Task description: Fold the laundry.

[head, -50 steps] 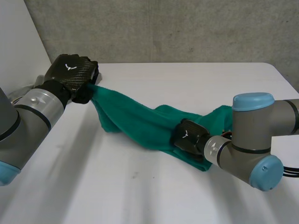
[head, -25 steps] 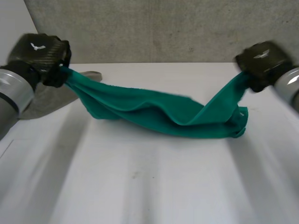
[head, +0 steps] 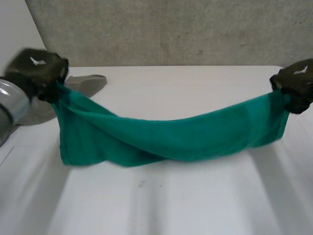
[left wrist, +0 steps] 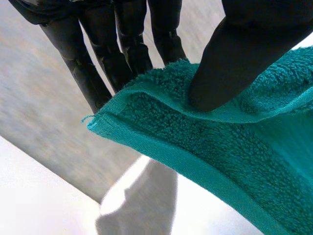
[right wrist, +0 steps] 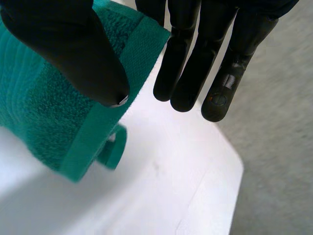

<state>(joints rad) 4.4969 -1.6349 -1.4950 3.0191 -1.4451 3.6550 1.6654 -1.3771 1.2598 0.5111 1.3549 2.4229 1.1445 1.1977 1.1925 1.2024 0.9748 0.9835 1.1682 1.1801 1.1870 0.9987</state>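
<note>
A white table [head: 195, 98] stands before a grey concrete wall [head: 171, 29]. One green towel [head: 171, 139] hangs above it, stretched between the two hands and sagging in the middle, with its lower edge low over the table; whether it touches is unclear. The left hand [head: 36, 68] holds one upper corner, and in its wrist view the thumb presses the terry cloth against straight fingers [left wrist: 122, 49] right at the hemmed corner. The right hand [head: 296, 83] holds the opposite upper corner, well apart from the left. There the thumb pins the hem against straight fingers [right wrist: 181, 58], and one small loop [right wrist: 115, 147] dangles just below the corner.
</note>
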